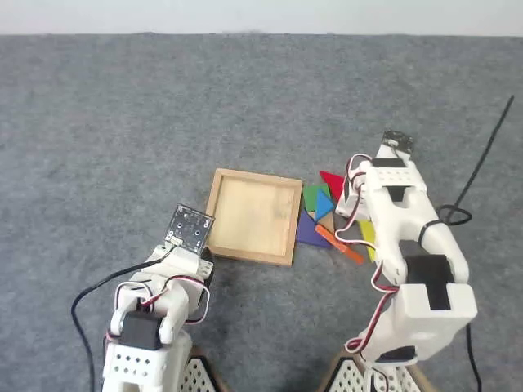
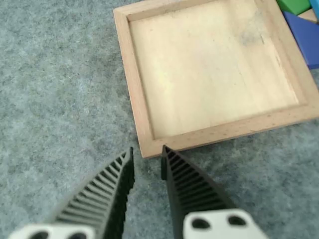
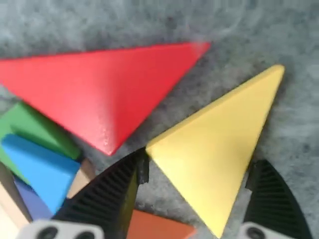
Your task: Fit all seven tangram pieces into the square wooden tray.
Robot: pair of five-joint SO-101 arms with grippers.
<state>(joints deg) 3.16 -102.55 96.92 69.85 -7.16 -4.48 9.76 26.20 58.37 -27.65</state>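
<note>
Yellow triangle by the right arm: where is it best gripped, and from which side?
Probably across its slanted edges mid-body, from straight above: the yellow triangle lies flat on the grey carpet, and the open right gripper straddles it.

The place looked like a robotics lab or a maker's test bench. A small white left arm (image 1: 155,318) and right arm (image 1: 413,245) stood side by side, bare servo wires looping along their joints, and a black cable (image 1: 486,147) trailed across the table's grey felt-like covering (image 1: 122,122). A plain pale wall (image 1: 261,15) ran behind. A wooden tray (image 1: 255,216) and tangram pieces (image 1: 315,196) lay set out as an exercise.
</note>
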